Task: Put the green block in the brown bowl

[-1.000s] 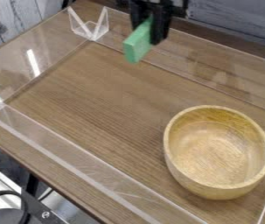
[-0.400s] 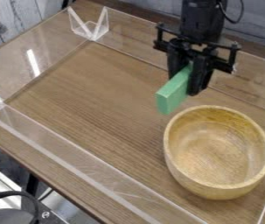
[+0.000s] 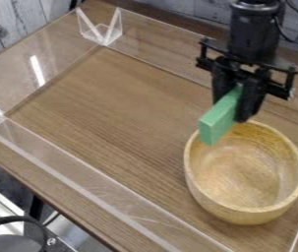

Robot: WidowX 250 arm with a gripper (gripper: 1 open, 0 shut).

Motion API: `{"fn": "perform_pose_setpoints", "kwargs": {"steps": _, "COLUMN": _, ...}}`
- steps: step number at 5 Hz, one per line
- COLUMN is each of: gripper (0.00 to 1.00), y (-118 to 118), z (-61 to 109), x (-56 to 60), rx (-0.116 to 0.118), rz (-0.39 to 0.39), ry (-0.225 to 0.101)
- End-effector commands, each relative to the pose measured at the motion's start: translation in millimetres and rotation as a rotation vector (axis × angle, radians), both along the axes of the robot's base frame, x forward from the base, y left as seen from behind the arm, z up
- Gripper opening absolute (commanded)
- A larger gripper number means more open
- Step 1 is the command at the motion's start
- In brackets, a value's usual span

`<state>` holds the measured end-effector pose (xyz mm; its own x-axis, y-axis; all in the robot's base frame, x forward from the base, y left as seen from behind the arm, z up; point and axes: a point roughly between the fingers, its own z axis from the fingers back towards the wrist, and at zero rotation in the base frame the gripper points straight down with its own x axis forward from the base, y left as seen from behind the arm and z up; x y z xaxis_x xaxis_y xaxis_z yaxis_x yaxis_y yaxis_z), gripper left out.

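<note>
Gripper [image 3: 249, 100]: pointing nearly straight down, black fingers clamping the upper end of the green block [image 3: 218, 120]; jaws closed on it, not fully together.
Block: hanging tilted below the fingers, lower end dipping toward the far-left rim of the brown bowl [image 3: 245, 169]; looks clear of the rim, though contact cannot be ruled out from this one view.
Bowl: sitting on the wooden tabletop [image 3: 98, 108], inside the clear acrylic walls [image 3: 59, 162], empty, hollow facing up.
Step in hand: carrying the block over the bowl; judging the task well over halfway, release not yet done.
Doing it well: centring the block over the hollow before letting go, since its low end is hanging at the rim edge and not over the middle; keeping height enough to clear the thick rim; lowering a little before opening so the bar is not bouncing out.
Risk: tilted bar striking the rim, tipping outward onto the table.
</note>
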<state>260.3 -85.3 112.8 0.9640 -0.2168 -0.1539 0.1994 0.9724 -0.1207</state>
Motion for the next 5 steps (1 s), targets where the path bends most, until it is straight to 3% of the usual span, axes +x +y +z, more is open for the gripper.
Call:
{"fn": "perform_pose_setpoints", "kwargs": {"steps": 1, "gripper": 0.0, "y": -13, "z": 3.7, "x": 4.9, "rx": -0.013, "rz": -0.018, "ry": -0.035}}
{"fn": "perform_pose_setpoints", "kwargs": {"steps": 3, "gripper": 0.0, "y": -22, "z": -16.4, "x": 5.7, "rx": -0.009, "rz": -0.034, "ry": -0.018}}
{"fn": "perform_pose_setpoints", "kwargs": {"steps": 5, "gripper": 0.0, "y": -23, "z": -51.8, "x": 2.7, "rx": -0.005, "rz": -0.041, "ry": 0.005}}
